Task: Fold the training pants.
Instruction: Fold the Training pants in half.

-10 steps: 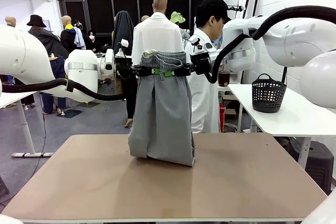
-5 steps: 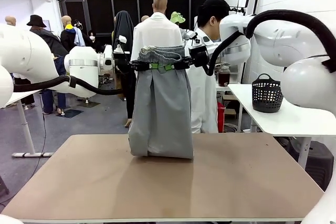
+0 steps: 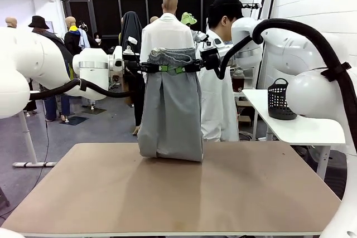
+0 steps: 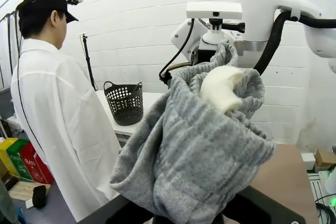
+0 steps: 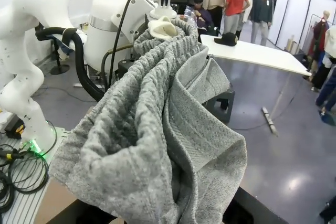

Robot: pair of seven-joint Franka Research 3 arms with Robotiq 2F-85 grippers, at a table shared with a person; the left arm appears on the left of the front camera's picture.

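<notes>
The light grey training pants (image 3: pixel 170 110) hang upright above the far middle of the table (image 3: pixel 111 193), their lower end resting folded on the tabletop. My left gripper (image 3: pixel 160 68) is shut on the left side of the gathered waistband. My right gripper (image 3: pixel 181 69) is shut on the right side, close beside the left. Bunched grey waistband fabric (image 4: pixel 194 150) hides my left gripper's fingers in the left wrist view. The same cloth (image 5: pixel 152 129) covers my right gripper's fingers in the right wrist view.
A person in a white coat (image 3: pixel 217 98) stands behind the table's far edge, right of the pants. A black basket (image 3: pixel 281 99) sits on a white side table (image 3: pixel 301 124) at the right. The near half of the tabletop is bare.
Both grippers have risen a little with the waistband and shifted away from me. The pants' lower fold has drawn in and sits straighter on the table.
</notes>
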